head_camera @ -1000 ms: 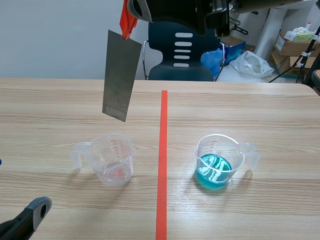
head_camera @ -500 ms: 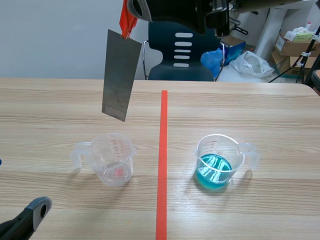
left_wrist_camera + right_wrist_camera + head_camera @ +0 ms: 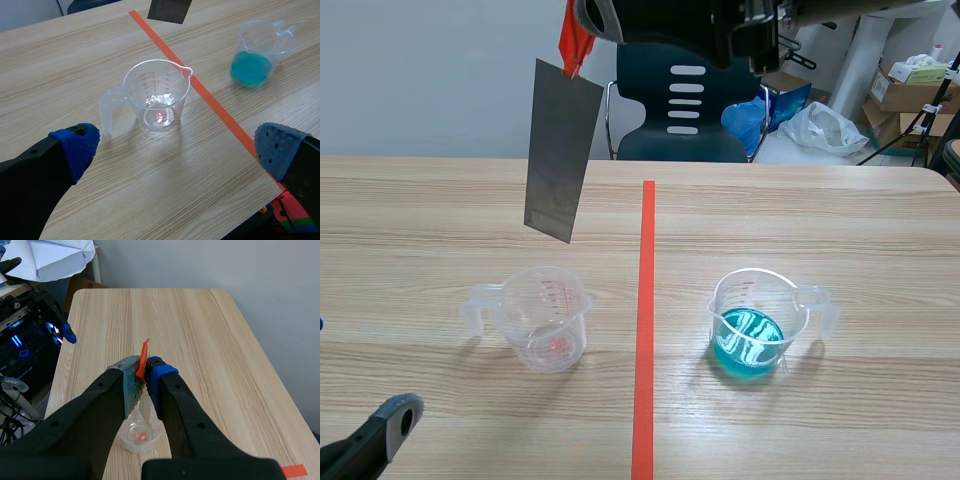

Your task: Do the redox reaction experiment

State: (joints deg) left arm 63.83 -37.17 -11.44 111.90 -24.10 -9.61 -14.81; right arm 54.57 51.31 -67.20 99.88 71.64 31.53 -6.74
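Metal sheet held aloft, no movement in the last second

**Item 1.** Metal sheet: grey, flat and rectangular, hanging lengthwise with its lower corner free in the air. It carries an orange-red tag at its upper end. My right gripper is closed on that tagged end, high above the surface. In the right wrist view the sheet runs edge-on down from my fingers, with item 2 directly below.

**Item 2.** Empty measuring cup: clear plastic with a handle and spout, standing upright to the left of the tape line. It holds no liquid.

**Item 3.** Blue-liquid cup: the same pattern of cup, upright to the right of the tape line, with a shallow blue fill. It stands well apart from the sheet.

**Item 4.** Left gripper: fingers spread wide and holding nothing, low and near item 2.

**Change.** None of note. The sheet, both cups and both arms stand as they did a second ago. I judge this to be a pause in the carry. The sheet has not yet touched the blue liquid, so the reaction step remains to be done.

**Markings.** Item 2 has red graduation lines and figures, too small to read. No brand is legible. The cardboard boxes beyond the surface bear labels that cannot be made out.
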